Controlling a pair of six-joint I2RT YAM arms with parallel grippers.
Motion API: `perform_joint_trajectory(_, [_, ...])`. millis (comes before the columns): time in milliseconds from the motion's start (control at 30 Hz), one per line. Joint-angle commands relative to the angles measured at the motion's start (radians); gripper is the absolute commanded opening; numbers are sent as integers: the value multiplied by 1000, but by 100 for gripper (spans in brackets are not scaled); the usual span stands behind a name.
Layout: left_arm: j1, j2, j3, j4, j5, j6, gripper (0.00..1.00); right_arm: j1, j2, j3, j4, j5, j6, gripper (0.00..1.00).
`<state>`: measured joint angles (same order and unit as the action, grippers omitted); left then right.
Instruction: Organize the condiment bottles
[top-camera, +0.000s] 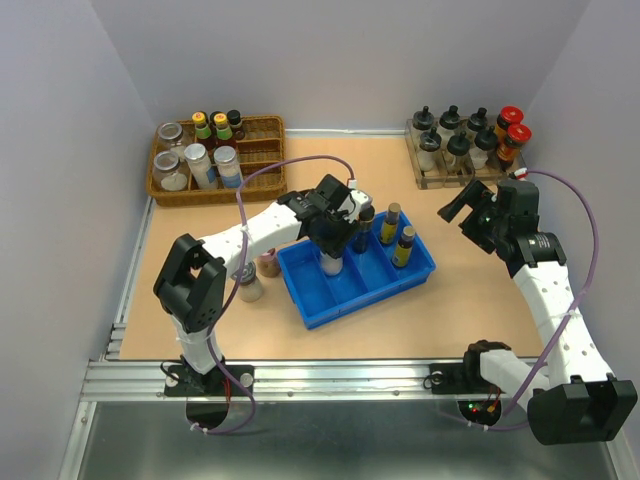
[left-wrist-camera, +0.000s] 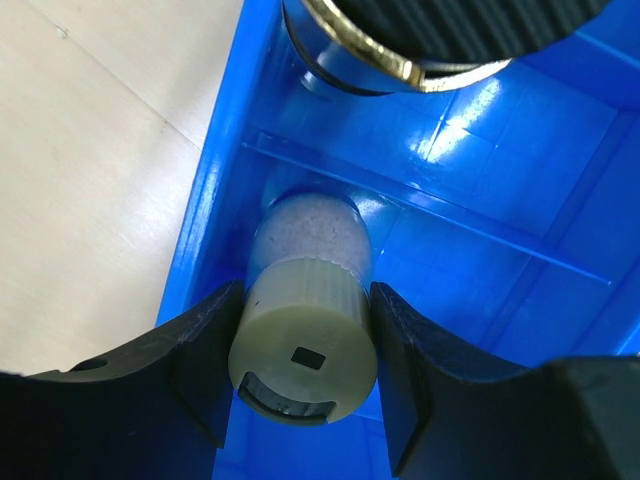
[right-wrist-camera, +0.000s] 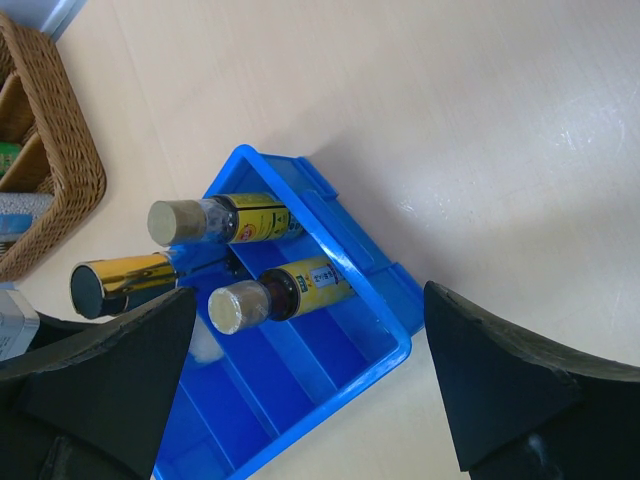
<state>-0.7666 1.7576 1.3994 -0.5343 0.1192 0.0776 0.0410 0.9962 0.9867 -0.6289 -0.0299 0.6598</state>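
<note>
My left gripper is shut on the pale green-lidded jar, holding it by the lid inside the second compartment from the left of the blue bin; the jar also shows in the top view. Two slim amber bottles stand in the bin's right compartment and a third in the one next to it. The pink-lidded jar and the grey metal-lidded jar stand on the table left of the bin. My right gripper is open and empty, above the table right of the bin.
A wicker basket with several jars and bottles sits at the back left. A clear tray with black-knobbed cruets and two red-capped jars sits at the back right. The metal rail runs along the table's near edge.
</note>
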Motion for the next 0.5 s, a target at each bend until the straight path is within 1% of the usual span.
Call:
perform_joint_trajectory(0, [-7, -17, -7, 46, -3, -10, 54, 5, -19, 43, 11, 13, 4, 100])
perform_joint_trajectory(67, [-7, -20, -7, 49, -4, -13, 58, 5, -22, 43, 12, 15, 4, 100])
perform_joint_trajectory(100, [-7, -23, -1, 48, -3, -13, 62, 3, -22, 43, 11, 13, 4, 100])
perform_joint_trajectory(167, [-8, -29, 3, 48, -3, -16, 66, 3, -22, 41, 11, 13, 4, 100])
perform_joint_trajectory(200, [-8, -32, 6, 50, -3, -19, 70, 3, -21, 41, 11, 13, 4, 100])
perform_joint_trajectory(300, [-8, -33, 12, 48, 0, -19, 78, 3, -19, 43, 11, 10, 4, 100])
perform_joint_trajectory(467, [-8, -33, 19, 34, -7, -18, 79, 3, -19, 44, 11, 12, 3, 100])
